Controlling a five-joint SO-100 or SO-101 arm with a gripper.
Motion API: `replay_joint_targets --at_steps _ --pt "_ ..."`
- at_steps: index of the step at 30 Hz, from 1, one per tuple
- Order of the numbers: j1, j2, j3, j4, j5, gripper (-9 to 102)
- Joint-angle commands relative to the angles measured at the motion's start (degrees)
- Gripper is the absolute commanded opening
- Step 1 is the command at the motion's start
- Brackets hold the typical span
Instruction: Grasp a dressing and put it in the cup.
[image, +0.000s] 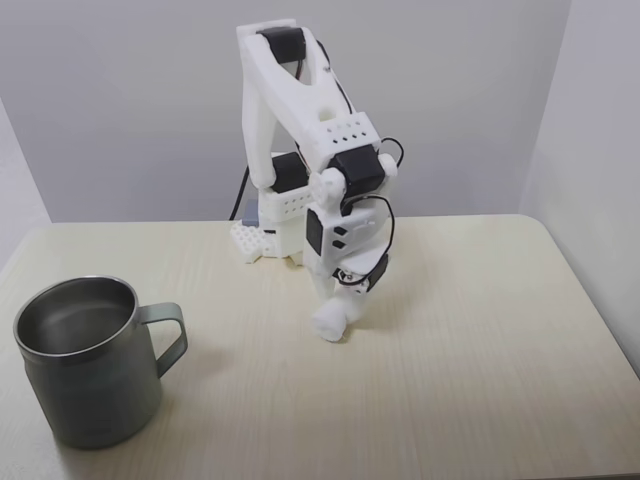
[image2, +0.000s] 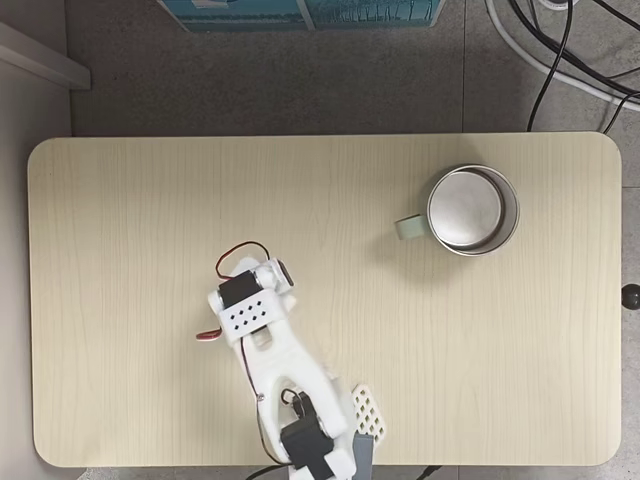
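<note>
a pale wood-grain table with rounded corners fills most of both fixed views; its top is light beige with fine lengthwise grain. behind it in a fixed view stands a plain grey-white wall, meeting a second wall at the right. in the view from above, the table sits on a dark grey speckled floor. at the upper edge of that view lies a teal box, partly cut off. black cables and a white cable run over the floor at the upper right. a pale strip crosses the upper left corner. a small black knob sits just beside the table's right edge.
</note>
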Motion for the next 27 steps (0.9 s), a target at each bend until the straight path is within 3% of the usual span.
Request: replay_joint_targets --at_steps 1,5,17,22,27 --pt "0.09 -2.55 -1.14 -0.44 -0.7 0" --pt "0.88 -6.94 0.53 3.87 -1.23 0" --pt "7.73 -23.91 22.32 30.32 -6.42 0" --pt "10.72 -25.75 30.32 36.65 -8.35 0" --pt "16.35 -26.37 32.08 36.56 -11.25 0"
